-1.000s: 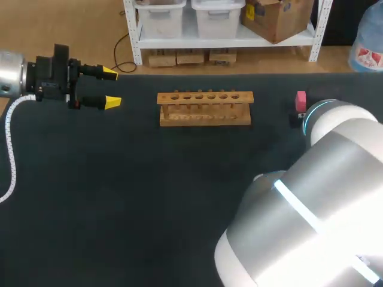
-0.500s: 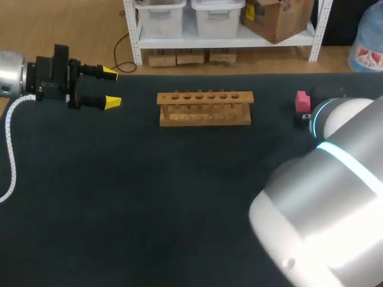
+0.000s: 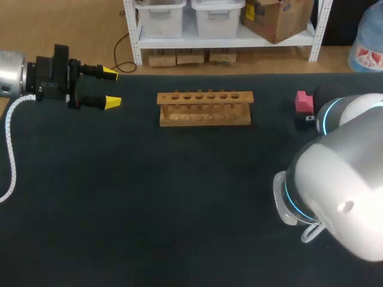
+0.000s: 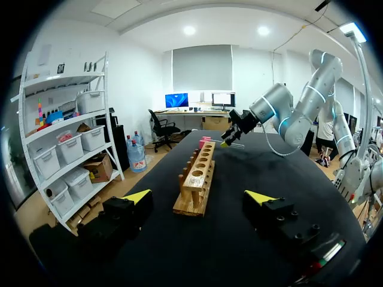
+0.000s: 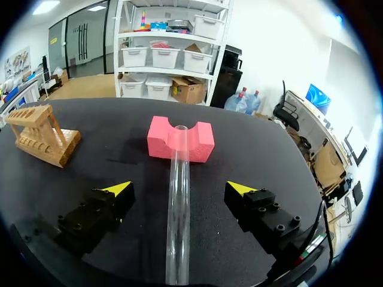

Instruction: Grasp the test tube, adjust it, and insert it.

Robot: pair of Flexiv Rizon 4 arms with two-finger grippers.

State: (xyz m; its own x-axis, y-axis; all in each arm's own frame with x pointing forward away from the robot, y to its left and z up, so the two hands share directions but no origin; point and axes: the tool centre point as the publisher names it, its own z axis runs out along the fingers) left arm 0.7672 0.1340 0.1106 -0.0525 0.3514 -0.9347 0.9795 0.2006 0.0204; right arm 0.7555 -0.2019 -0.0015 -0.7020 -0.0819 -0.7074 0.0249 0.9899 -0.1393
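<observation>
A: What's the surface?

B: A black table [image 3: 149, 209]. In the upper left of the head view the left gripper [image 3: 111, 88] hangs over the table's far corner, with its yellow tips apart and nothing between them.

A: And moving right?

B: The wooden rack [image 3: 204, 108] stands at upper centre, its long side across the frame and its row of holes facing up. No tube shows in it. In the left wrist view it lies straight ahead of that gripper, end on.

A: So where's the test tube [image 5: 178, 221]?

B: At the far right. In the head view the pink foam block [image 3: 301, 101] shows at the upper right, just beside the right arm [image 3: 341, 197], which hides the tube. The right wrist view shows it plainly: its far end sits in the block's notch, and its length runs back toward the wrist.

A: And the hand there?

B: The right gripper [image 5: 179, 188] straddles it with one finger on each side, spread wide, and neither touches the glass. The tube's long axis runs out along the fingers rather than across them, so I judge that closing would pinch it across its width.

A: Which arm is nearer?

B: The right, clearly. The left is well apart, beyond the rack.
</observation>
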